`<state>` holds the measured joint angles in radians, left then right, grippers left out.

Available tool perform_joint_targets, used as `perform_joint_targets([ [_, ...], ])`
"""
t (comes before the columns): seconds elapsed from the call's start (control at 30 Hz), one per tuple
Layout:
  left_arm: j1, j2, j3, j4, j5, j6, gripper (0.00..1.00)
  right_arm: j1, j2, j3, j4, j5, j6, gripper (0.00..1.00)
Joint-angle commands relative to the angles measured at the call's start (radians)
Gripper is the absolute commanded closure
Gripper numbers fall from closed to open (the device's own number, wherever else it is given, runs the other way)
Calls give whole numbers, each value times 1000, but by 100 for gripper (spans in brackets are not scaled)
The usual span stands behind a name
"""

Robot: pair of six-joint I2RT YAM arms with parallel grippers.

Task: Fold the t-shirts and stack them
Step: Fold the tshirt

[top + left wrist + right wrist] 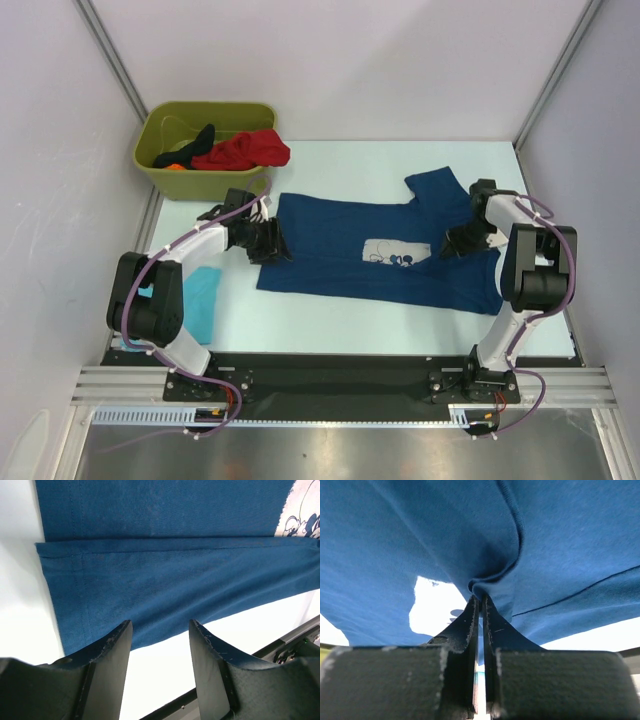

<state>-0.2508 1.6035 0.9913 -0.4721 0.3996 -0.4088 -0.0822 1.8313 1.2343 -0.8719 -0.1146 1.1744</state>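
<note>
The navy t-shirt [350, 245] with a grey-white chest print [396, 253] lies spread across the table, its near long edge folded over. My left gripper [268, 240] is open and empty at its left hem; in the left wrist view [160, 630] the jaws stand apart over the folded hem [150, 590]. My right gripper [452, 243] is shut on a pinch of the navy cloth [492, 582] at the right side, lifting it a little. A light turquoise t-shirt [200, 298] lies folded at the near left. Red [245, 150] and black [195, 140] t-shirts lie in the bin.
The olive-green bin [205, 150] stands at the back left corner. White walls close in the table on the left, back and right. The black frame rail [330, 375] runs along the near edge.
</note>
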Motion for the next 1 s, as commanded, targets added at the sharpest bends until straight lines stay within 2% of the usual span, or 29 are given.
perform_joint_targets([
  [0.0, 7, 7, 13, 33, 22, 21, 45, 30, -21, 54, -4, 6, 10, 100],
  [0.3, 7, 9, 7, 33, 21, 18, 45, 76, 71, 211, 51, 53, -36, 100],
  [0.4, 7, 4, 0, 32, 21, 16, 45, 79, 140, 255, 111, 27, -81, 100],
  [0.53, 8, -4, -22, 36, 19, 10, 45, 110, 252, 373, 103, -32, -151, 100],
  [0.8, 7, -39, -75, 59, 13, -21, 45, 134, 309, 438, 106, -91, -297, 79],
  [0.87, 7, -43, -86, 69, 15, -31, 45, 145, 301, 439, 96, -106, -381, 79],
  [0.97, 7, -54, -105, 82, 15, -42, 45, 174, 249, 415, 114, -79, -540, 70],
])
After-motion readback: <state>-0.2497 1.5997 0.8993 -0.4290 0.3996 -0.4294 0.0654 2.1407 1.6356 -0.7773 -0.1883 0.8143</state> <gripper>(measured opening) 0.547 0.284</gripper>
